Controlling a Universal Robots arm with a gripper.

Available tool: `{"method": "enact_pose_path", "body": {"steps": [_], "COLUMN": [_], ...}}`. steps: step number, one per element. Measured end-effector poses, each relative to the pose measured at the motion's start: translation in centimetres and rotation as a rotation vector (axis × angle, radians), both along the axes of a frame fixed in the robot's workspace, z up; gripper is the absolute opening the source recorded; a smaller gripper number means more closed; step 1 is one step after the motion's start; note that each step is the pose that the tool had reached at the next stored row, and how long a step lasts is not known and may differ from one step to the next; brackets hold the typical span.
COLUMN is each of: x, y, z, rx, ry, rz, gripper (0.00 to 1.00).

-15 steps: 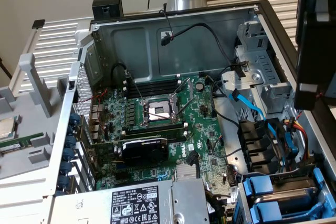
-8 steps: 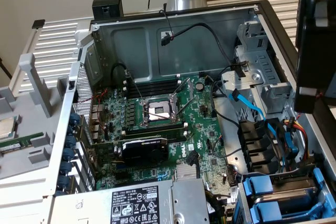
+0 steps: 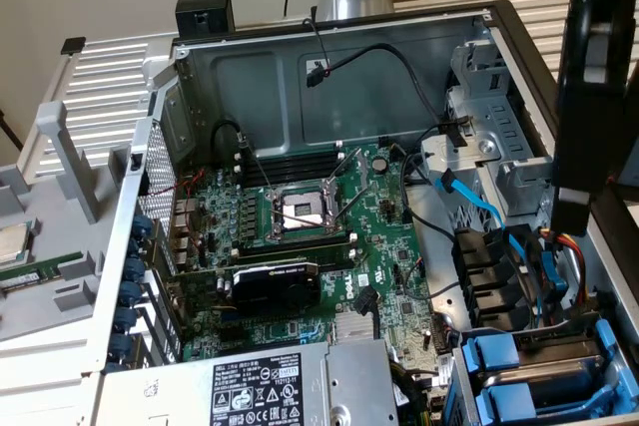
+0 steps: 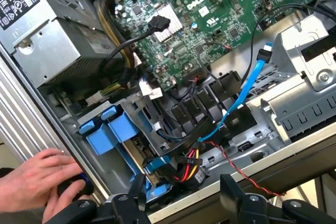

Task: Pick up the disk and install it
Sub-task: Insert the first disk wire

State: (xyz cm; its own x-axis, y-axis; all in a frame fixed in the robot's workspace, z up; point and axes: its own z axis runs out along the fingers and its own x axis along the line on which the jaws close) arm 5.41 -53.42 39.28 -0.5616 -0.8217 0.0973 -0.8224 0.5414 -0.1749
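A computer repair workshop; opened PC case (image 3: 300,77), bare motherboard (image 3: 394,246), loose memory stick (image 3: 40,271).

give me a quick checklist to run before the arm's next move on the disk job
1. Tool open and empty: ok, fingers apart, nothing between them.
2. People clear: not ok, a hand rests at the case edge beside the blue trays.
3. Disk identified: cannot tell which blue tray it is.
4. Cables clear of the bay: not ok, the blue cable and a red-yellow bundle cross it.
5. Case open: ok, board exposed.
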Motion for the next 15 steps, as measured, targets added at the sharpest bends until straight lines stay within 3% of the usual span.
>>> {"method": "enact_pose_path", "body": {"steps": [10,12,15], "x": [0.4,0.4,0.4], "y": [0.29,0.38,0.44], "z": [-1.58,-1.73,-1.83], "rx": [0.0015,0.0014,0.0008], "ry": [0.0048,0.0124,0.0335], "rz": [-0.046,-0.051,-0.058], "gripper": [0.67,0.67,0.67]}}
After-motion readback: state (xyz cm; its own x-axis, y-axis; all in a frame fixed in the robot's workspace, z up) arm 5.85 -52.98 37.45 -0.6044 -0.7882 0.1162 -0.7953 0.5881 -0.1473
